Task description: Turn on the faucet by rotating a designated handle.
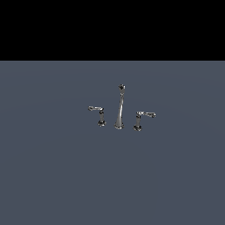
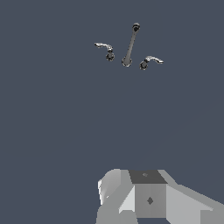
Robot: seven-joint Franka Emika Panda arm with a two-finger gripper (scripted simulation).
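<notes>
The small chrome faucet stands on the grey floor in the exterior view. Its tall tapering spout point(image 1: 119, 110) has a dark knob tip. The handle point(image 1: 98, 111) is the short lever on a dark-based post on the exterior view's left of the spout, its arm sticking out to the left. In the wrist view the handle point(image 2: 106, 48) and spout point(image 2: 130, 43) are small and far off. Only a grey and white block of my gripper point(image 2: 148, 197) shows in the wrist view, well away from the faucet. Its fingers are not distinguishable. The arm does not show in the exterior view.
A mirrored lever point(image 1: 143, 117) stands on the exterior view's right of the spout, its arm pointing right; it also shows in the wrist view point(image 2: 150, 60). The flat grey floor point(image 1: 52, 176) spreads around the faucet, with a black band above it.
</notes>
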